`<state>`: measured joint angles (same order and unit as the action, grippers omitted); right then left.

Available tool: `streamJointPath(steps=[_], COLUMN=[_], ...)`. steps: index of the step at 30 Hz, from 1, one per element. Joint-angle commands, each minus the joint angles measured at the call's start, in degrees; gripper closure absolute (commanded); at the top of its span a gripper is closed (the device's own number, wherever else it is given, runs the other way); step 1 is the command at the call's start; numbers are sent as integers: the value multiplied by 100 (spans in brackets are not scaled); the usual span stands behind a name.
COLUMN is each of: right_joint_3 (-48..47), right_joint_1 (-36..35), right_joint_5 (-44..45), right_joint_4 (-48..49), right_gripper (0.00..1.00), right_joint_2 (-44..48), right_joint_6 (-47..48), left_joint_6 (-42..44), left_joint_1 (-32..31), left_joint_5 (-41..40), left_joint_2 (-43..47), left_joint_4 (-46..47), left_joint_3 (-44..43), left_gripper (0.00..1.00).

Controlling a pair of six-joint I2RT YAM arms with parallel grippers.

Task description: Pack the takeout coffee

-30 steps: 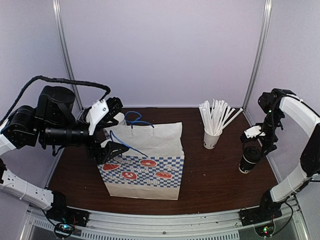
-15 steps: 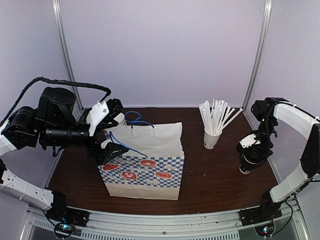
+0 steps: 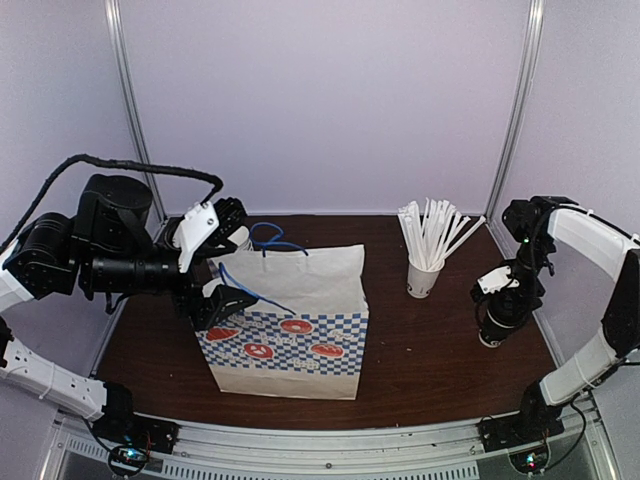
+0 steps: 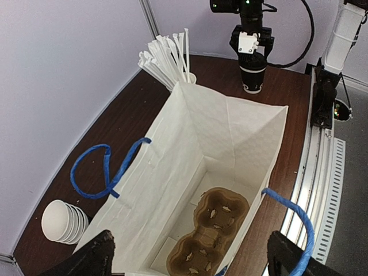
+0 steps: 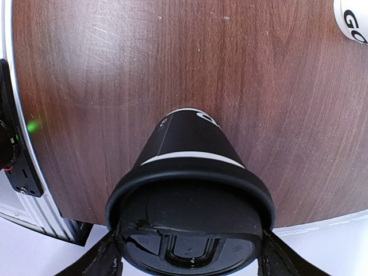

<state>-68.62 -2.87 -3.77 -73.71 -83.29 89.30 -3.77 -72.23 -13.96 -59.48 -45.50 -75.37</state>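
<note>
The takeout coffee, a black cup with a black lid, stands on the table at the right; it also shows in the left wrist view. My right gripper is down over it. In the right wrist view the fingers press both sides of the lid, my gripper closed round the cup. The checkered bag stands open at centre left. My left gripper is open, its fingers either side of the bag's left end. A brown cup carrier lies in the bag's bottom.
A white cup with white sticks stands between the bag and the coffee. A stack of lidless white cups lies behind the bag at the left. Blue bag handles hang outward. The table's right edge and rail are close to the coffee.
My right gripper has come down from above the coffee to around its lid, and the fingers have closed in on it. The left arm and the bag have not moved.
</note>
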Motion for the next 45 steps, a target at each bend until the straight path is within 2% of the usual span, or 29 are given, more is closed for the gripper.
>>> streamJointPath(steps=[1,6,9,14,17,25,28,34,37,39,41,45], right_joint_3=[-10,-62,-237,-491,-501,-655,-666,-662,-674,-703,-796,-1090], right_joint_1=[-30,-37,-129,-645,-1078,-1903,-2210,-2620,-2799,-2875,-2921,-2938], right_joint_5=[-45,-276,-502,-982,-1083,-1340,-1300,-1377,-1400,-1443,-1507,-1701], right_joint_4=[-221,-505,-803,-1100,-1100,-999,-915,-831,-796,-771,-745,-797], right_gripper=[24,26,30,30,29,29,29,29,29,29,29,29], right_joint_2=[259,664,940,1419,1694,1787,1713,1630,1604,1575,1547,1524], right_joint_6=[-209,-445,-790,-1622,-2050,-2985,-3254,-3551,-3663,-3728,-3809,-3957], left_joint_6=[7,111,213,689,835,1332,1512,1968,2135,2181,2248,2363], left_joint_1=[-20,-16,-19,111,477,1865,2062,2585,2693,2792,2926,3004], left_joint_5=[-2,-55,-306,-679,-440,975,1143,1888,1987,2209,2551,3138], left_joint_2=[16,-13,-94,-153,-214,-586,-944,-1647,-1930,-2168,-2412,-2870], left_joint_4=[217,155,-210,-782,-1043,-1528,-1633,-1924,-1890,-1937,-1995,-2334], left_joint_3=[-24,-169,-473,-1004,-1209,-1288,-1389,-1917,-2136,-2311,-2446,-2769], left_gripper=[7,7,6,2,2,2,3,11,14,19,31,37])
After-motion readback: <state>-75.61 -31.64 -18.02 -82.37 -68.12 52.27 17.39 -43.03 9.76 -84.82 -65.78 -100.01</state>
